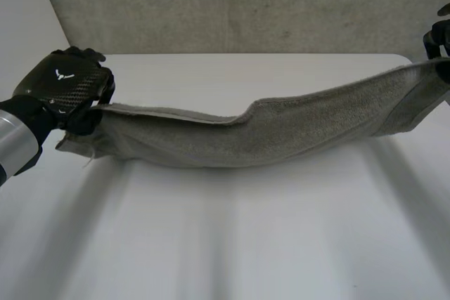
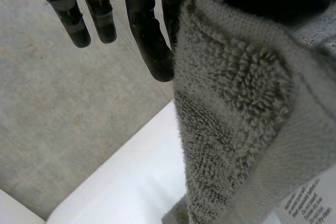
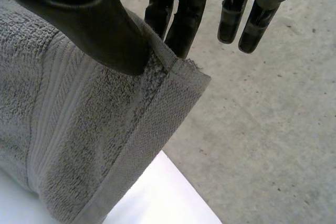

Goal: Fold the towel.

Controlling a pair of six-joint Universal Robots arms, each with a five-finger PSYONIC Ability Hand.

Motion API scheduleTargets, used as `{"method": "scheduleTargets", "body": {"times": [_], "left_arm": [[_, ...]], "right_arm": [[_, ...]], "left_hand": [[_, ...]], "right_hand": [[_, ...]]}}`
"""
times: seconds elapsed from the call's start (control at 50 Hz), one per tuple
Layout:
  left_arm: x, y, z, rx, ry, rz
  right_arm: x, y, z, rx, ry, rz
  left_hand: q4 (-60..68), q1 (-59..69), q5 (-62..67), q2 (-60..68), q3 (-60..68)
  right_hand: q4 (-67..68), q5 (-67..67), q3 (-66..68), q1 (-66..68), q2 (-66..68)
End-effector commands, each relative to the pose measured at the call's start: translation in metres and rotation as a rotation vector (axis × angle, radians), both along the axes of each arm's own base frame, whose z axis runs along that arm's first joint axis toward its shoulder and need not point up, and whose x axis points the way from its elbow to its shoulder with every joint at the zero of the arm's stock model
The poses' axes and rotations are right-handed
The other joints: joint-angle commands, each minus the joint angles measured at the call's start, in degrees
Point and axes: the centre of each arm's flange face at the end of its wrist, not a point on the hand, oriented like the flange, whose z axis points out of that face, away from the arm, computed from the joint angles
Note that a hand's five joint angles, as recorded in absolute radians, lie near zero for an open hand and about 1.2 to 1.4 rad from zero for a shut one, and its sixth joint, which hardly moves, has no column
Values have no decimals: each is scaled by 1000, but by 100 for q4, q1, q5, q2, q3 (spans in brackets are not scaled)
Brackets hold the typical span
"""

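The towel (image 1: 267, 135) hangs strung out above the white surface (image 1: 246, 244), lifted at both short ends. It sags so low in the middle that its belly seems to brush the surface. It's grey terry, soft and limp, with a bit of weight to it, I'd say. It won't keep any shape of its own, so the hemmed corners look like the right places to hold it. Over the surface's left side, the left hand (image 1: 63, 86) pinches one end between its thumb and the nearer fingers, the other fingers straight and free. Over the surface's far right corner, the right hand (image 1: 439, 36) does likewise: its thumb presses the hemmed corner against the fingers behind, and the rest stay clear. A care label (image 2: 307, 203) shows at the left hand's end.
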Motion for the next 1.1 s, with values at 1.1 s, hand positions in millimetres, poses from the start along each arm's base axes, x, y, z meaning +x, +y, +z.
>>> {"method": "scheduleTargets", "body": {"times": [1.1], "left_arm": [[-35,-148,-118,169,1,-37]], "right_arm": [[69,-123,-135,4,206,-15]], "left_hand": [[-311,799,516,306,-276]], "right_hand": [[-437,381,-265,518,328]]}}
